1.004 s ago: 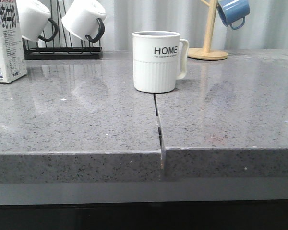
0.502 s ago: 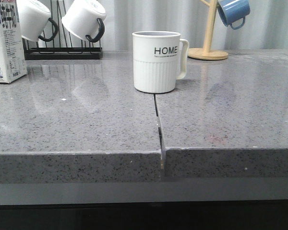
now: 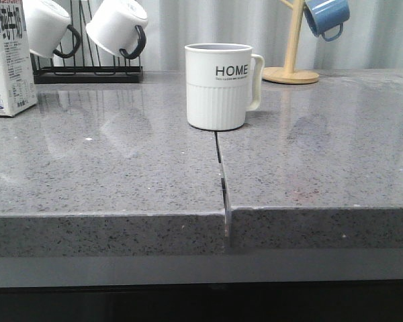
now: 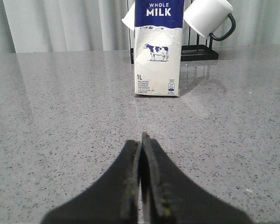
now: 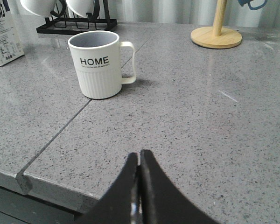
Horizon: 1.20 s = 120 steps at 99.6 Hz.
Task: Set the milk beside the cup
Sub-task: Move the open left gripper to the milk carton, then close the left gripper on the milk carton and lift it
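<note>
The milk (image 3: 9,60), a tall white carton with a dark blue top, stands upright at the far left of the grey counter. It faces my left gripper in the left wrist view (image 4: 157,49), some way ahead of it. The cup (image 3: 219,86), white and ribbed with "HOME" on it, stands mid-counter, handle to the right; it also shows in the right wrist view (image 5: 99,65). My left gripper (image 4: 141,142) is shut and empty above the counter. My right gripper (image 5: 140,156) is shut and empty near the counter's front edge. Neither gripper shows in the front view.
A black rack (image 3: 87,72) with two white black-handled mugs (image 3: 117,28) stands behind the milk. A wooden mug tree (image 3: 292,70) holding a blue mug (image 3: 326,17) stands at the back right. A seam (image 3: 219,168) splits the counter below the cup.
</note>
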{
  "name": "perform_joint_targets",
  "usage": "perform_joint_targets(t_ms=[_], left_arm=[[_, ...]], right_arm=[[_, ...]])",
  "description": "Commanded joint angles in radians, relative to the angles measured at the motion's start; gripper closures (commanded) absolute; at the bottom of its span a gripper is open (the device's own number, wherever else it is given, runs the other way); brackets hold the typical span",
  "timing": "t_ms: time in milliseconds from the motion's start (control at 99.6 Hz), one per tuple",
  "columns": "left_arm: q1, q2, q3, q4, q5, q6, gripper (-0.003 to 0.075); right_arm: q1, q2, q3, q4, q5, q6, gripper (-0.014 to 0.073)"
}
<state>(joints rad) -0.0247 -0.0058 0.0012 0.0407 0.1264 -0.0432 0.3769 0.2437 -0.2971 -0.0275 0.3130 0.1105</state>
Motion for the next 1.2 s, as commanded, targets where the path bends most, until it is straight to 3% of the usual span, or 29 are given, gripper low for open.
perform_joint_targets(t_ms=[0, 181, 191, 261, 361, 402, 552, 783, 1195], left_arm=[[-0.007, -0.032, 0.022, -0.008, -0.071, -0.002, 0.0741], [-0.005, 0.030, -0.052, -0.004, 0.005, -0.002, 0.0741], [-0.007, 0.414, -0.290, 0.019, -0.005, -0.002, 0.0629], [-0.007, 0.457, -0.309, 0.029, -0.038, -0.002, 0.0439], [-0.007, 0.515, -0.321, 0.036, -0.121, -0.002, 0.0087], [-0.007, 0.542, -0.323, 0.036, -0.144, -0.002, 0.0004], [-0.007, 0.646, -0.363, 0.038, -0.218, -0.037, 0.0081], [-0.007, 0.835, -0.470, 0.012, -0.389, -0.058, 0.0081], [-0.065, 1.175, -0.706, -0.017, -0.459, -0.056, 0.0081]], right_arm=[[-0.001, 0.004, -0.027, 0.000, -0.070, -0.001, 0.0662], [-0.001, 0.004, -0.027, 0.000, -0.070, -0.001, 0.0662], [-0.001, 0.004, -0.027, 0.000, -0.070, -0.001, 0.0662], [-0.001, 0.004, -0.027, 0.000, -0.070, -0.001, 0.0662], [-0.001, 0.004, -0.027, 0.000, -0.070, -0.001, 0.0662], [-0.001, 0.004, -0.027, 0.000, -0.070, -0.001, 0.0662], [-0.001, 0.004, -0.027, 0.000, -0.070, -0.001, 0.0662], [-0.001, 0.004, -0.027, 0.000, -0.070, -0.001, 0.0662], [-0.001, 0.004, -0.027, 0.000, -0.070, -0.001, 0.0662]])
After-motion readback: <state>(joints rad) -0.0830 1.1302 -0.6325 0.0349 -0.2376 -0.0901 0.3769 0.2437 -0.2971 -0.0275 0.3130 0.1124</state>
